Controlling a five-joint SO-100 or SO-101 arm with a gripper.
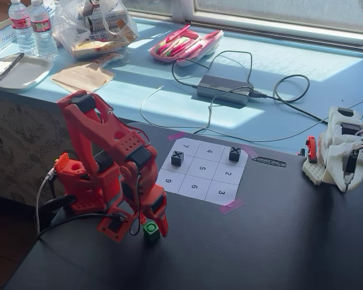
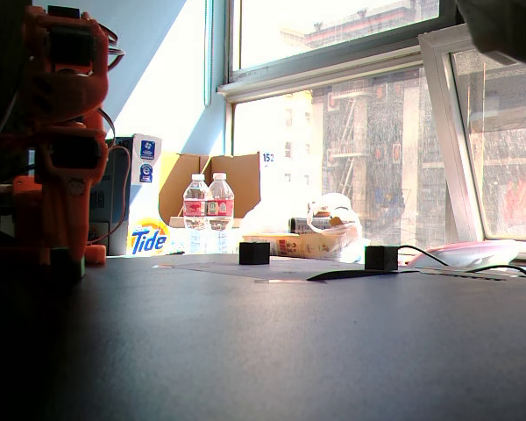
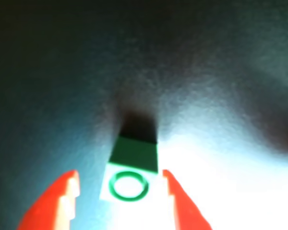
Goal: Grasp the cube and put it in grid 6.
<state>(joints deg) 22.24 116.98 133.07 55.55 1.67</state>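
Fixed view, left to right: gripper [image 1: 146, 228] spread, straddling the cube [image 1: 150, 229] on the black table [image 1: 278, 241], below the sheet. Two black X cubes [image 1: 177, 158] [image 1: 234, 154] occupy upper cells. Grid 6 [image 1: 194, 187] bare. One white arm [image 1: 342, 151] far right.

The cube [image 1: 150, 229] is small and bright green, a dark ring on its top face [image 3: 128, 186], sitting flat on the dark surface [image 1: 278, 241]. Grid 6 [image 1: 195, 186], a white printed cell, lies apart and bare.
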